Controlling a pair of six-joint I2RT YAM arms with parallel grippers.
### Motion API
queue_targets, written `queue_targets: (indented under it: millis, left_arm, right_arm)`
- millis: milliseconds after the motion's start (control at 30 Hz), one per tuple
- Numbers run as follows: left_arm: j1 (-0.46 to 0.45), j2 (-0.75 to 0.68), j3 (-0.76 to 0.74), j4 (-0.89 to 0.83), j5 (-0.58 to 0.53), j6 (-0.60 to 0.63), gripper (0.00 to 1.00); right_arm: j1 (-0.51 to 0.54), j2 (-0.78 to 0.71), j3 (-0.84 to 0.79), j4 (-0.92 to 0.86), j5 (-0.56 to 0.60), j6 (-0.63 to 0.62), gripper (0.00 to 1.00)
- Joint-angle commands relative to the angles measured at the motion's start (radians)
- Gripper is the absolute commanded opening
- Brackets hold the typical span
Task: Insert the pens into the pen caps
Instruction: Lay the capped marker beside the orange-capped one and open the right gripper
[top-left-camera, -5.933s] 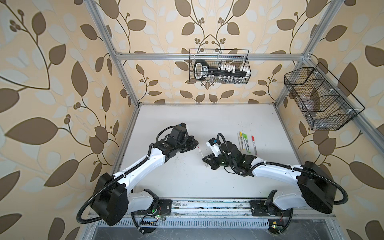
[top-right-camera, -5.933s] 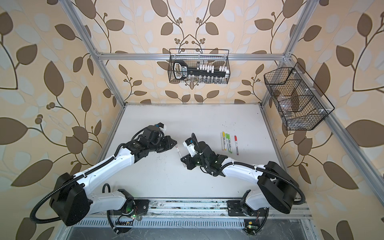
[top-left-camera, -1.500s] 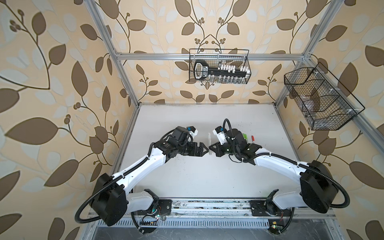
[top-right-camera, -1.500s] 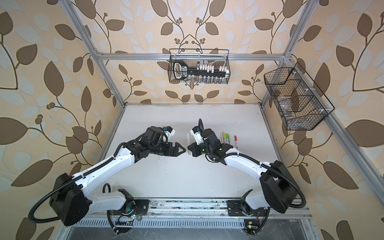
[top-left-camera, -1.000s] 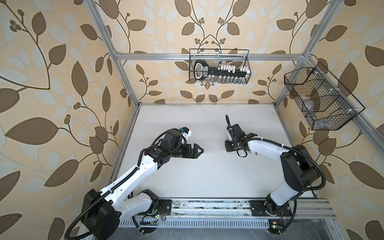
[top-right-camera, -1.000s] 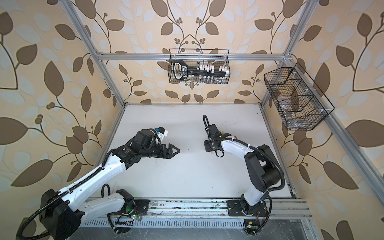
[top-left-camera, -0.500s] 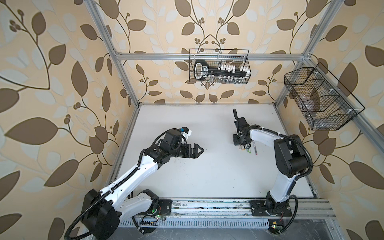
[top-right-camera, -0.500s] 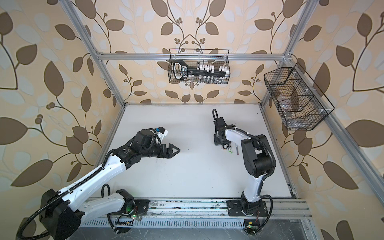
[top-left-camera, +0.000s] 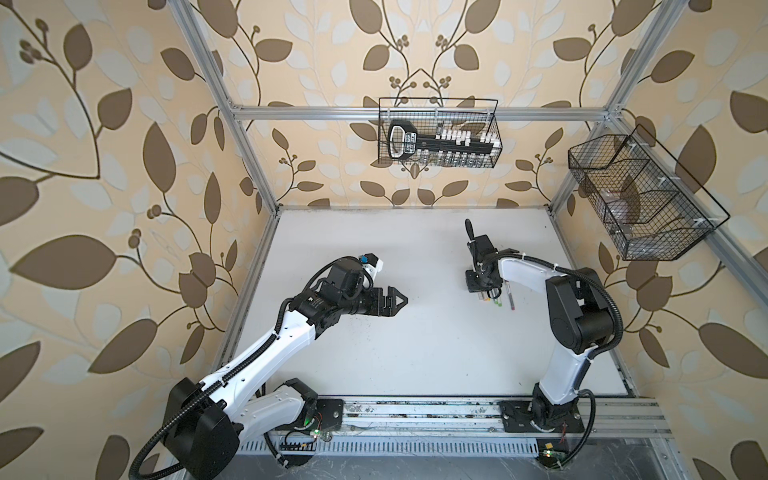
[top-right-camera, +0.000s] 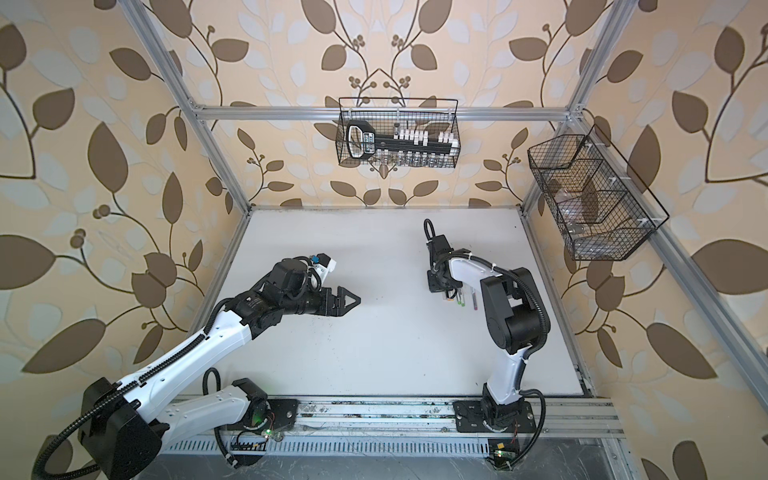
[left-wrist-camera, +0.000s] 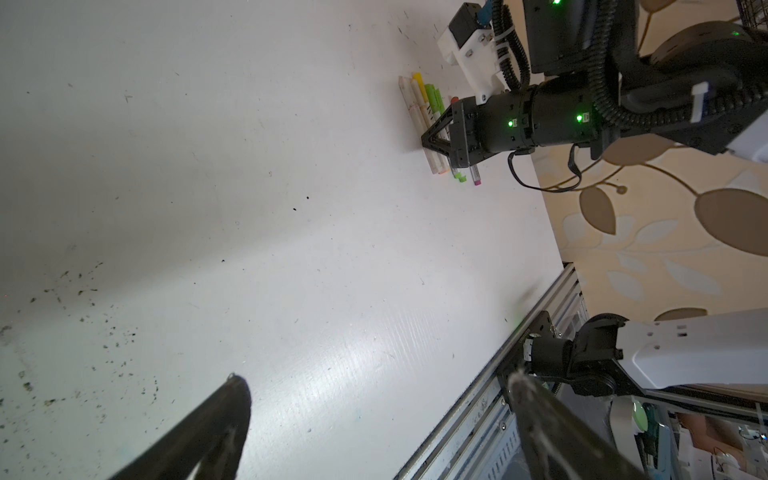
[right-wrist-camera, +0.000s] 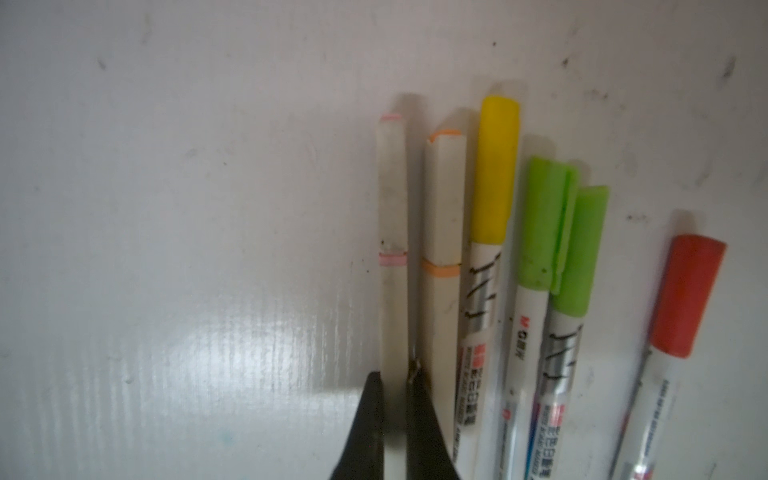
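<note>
"Right wrist view first: where were the pens (right-wrist-camera: 486, 291)?"

"Six lay side by side on the desk (right-wrist-camera: 187, 249), all close together but the red-capped one, which lay a little apart. All seemed to wear pen caps (right-wrist-camera: 496, 166): one yellow, two green and one red. The pink-banded pen (right-wrist-camera: 392, 208) and the orange-banded pen (right-wrist-camera: 442, 208) had whitish ones."

"And the right claw (right-wrist-camera: 393, 372)?"

"Narrow. Its dark fingers (right-wrist-camera: 365, 424) were pinched on the barrel of the pink-banded pen, the outermost of the row."

"Where on the desk was that?"

"In both top views the pens (top-left-camera: 512, 301) (top-right-camera: 473, 301) sat near the desk's right edge, about midway between its front and back edges. The right arm's wrist covered most of them, so only the coloured ends showed."

"The left claw (top-left-camera: 399, 297)?"

"Spread wide and holding nothing, over bare desk left of the middle. It was well apart from the pens and pointed toward them. Farther out, a wire basket (top-left-camera: 438, 133) hung on the back rail and a second basket (top-left-camera: 640, 199) on the right wall."
</note>
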Motion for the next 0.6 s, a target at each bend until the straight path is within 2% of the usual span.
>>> queue_targets:
  millis: [0, 300, 500, 567]
  left_arm:
    - [0.005, 0.005, 0.004, 0.017, 0.025, 0.008, 0.99]
    - [0.006, 0.038, 0.031, 0.017, 0.003, 0.01, 0.99]
    - [0.006, 0.071, 0.052, 0.009, -0.085, 0.003, 0.99]
    - [0.005, 0.077, 0.051, 0.011, -0.135, 0.005, 0.99]
  right_arm:
    - [0.008, -0.006, 0.024, -0.041, -0.007, -0.011, 0.1]
    - [0.03, -0.149, 0.056, -0.101, -0.002, -0.031, 0.34]
    - [0.023, -0.248, 0.035, -0.063, -0.018, -0.084, 0.56]
    - [0.018, -0.271, 0.0, -0.01, -0.017, -0.108, 0.7]
